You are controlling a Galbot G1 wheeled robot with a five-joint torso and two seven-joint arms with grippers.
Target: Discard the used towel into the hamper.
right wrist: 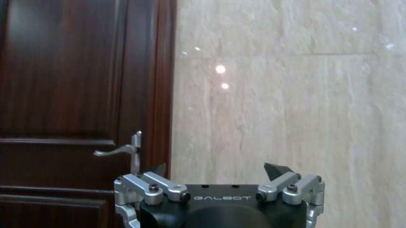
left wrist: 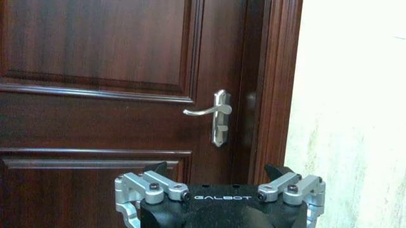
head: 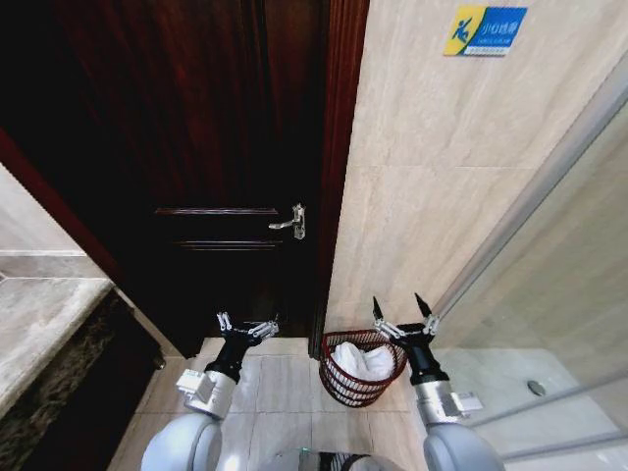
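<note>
The right gripper (head: 404, 312) hangs wide open and empty, just above the hamper's (head: 339, 383) far rim. The left gripper (head: 247, 327) is open too, holding nothing, raised before the door (head: 226, 147). A white towel (head: 361, 360) lies inside the hamper, which stands on the floor (head: 275, 388) by the door frame. Judging from this, the discard looks done; only drawing the arms back seems left.

There is one hamper (head: 359, 369) with one white towel (head: 363, 359) in it, and two grippers, the left gripper (head: 246, 325) and the right gripper (head: 404, 316). There is one dark wooden door (head: 211, 147) with one metal handle (head: 292, 223). One blue and yellow sign (head: 484, 30) hangs on the wall.
</note>
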